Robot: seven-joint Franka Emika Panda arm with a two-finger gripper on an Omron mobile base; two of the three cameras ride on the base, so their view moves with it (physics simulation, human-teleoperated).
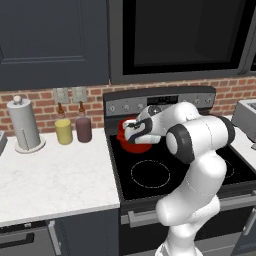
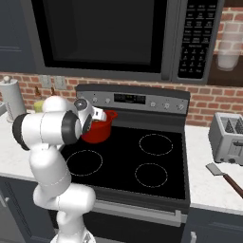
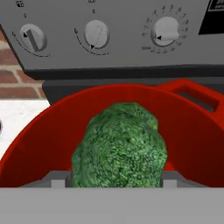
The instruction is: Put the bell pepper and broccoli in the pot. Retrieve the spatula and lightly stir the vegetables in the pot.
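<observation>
Gripper (image 3: 116,183) over the red pot (image 3: 39,135), which sits on the rear left burner of the black stove (image 1: 150,175), tight against the stove's control panel (image 3: 118,30). In the hand view the broccoli (image 3: 120,148) sits between the two finger tips (image 3: 54,180), which show as grey blocks at either side of its base, so the jaws stand apart and are clamped on the broccoli. The broccoli hangs above the pot's mouth; its underside is hidden behind the gripper. Whether anything lies on the pot floor cannot be told, as the broccoli covers most of the inside. One pot handle (image 3: 194,96) is visible toward the upper right. In both base views the arm's wrist and forearm hide much of the pot (image 1: 131,145), leaving only part of its rim and wall showing. The spatula (image 2: 227,176) lies on the white counter (image 2: 209,190) right of the stove, in front of the toaster (image 2: 228,137); its handle runs off the frame edge. Writing: small marks ring the three panel knobs (image 3: 96,33), too blurred to read; the microwave keypad (image 2: 194,40) and the stove display are also unreadable. A yellow canister (image 1: 64,131) and a maroon canister (image 1: 83,129) stand left of the stove beside a paper towel roll (image 1: 24,125), with no labels legible.
</observation>
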